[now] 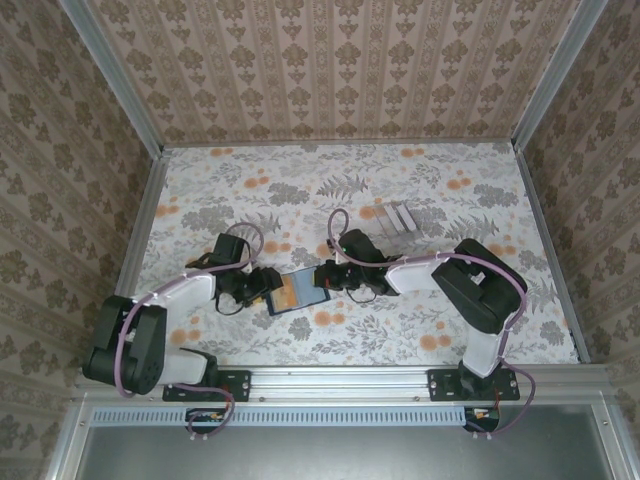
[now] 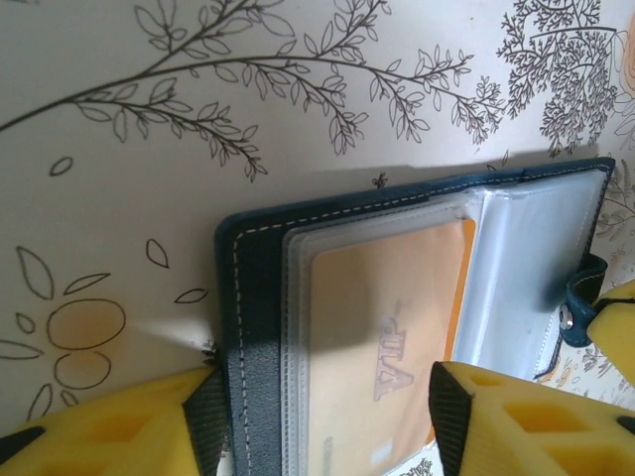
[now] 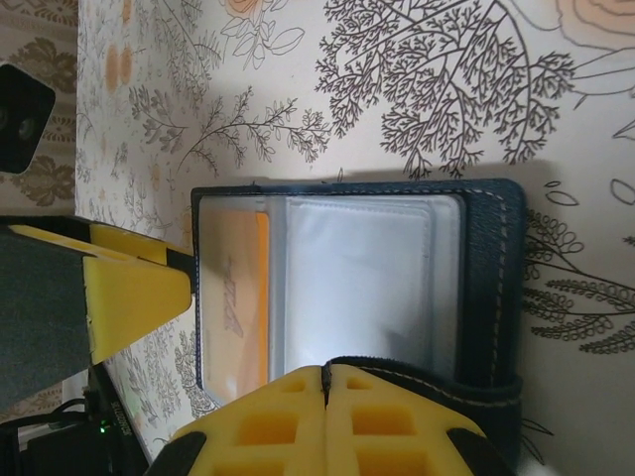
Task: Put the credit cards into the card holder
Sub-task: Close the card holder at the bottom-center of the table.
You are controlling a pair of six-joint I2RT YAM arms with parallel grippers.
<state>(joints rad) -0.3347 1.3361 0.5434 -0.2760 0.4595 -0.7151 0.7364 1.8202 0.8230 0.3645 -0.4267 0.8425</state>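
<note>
Surface (image 1: 450, 330): floral-patterned, walled on three sides.

Card holder (image 1: 298, 292): lies open and flat near the middle of the surface, between the two tools. Dark navy cover with pale stitching, clear sleeves inside. The wrist views agree on this (image 2: 253, 297) (image 3: 486, 278).

Orange card (image 2: 387, 317): sits inside a clear sleeve on the half of the holder nearer the left arm. Lettering is sideways and only partly legible. The sleeve beside it reads pale and glossy; its contents cannot be told.

Left tool (image 1: 262, 287): jaws moderately wide and gripping nothing. In its own wrist view (image 2: 322, 426) one finger stands just beside the stitched outer edge of the cover, the other over the orange card's far side.

Right tool (image 1: 322, 277): jaws closed, the yellow pads meeting along a thin seam (image 3: 325, 407). It sits at the holder's opposite edge, clamped on the snap tab (image 3: 437, 382), whose strap runs in under the pads.

Loose cards (image 1: 397, 217): a few grey cards lie side by side, well apart from the holder, toward the back wall on the right arm's side.
</note>
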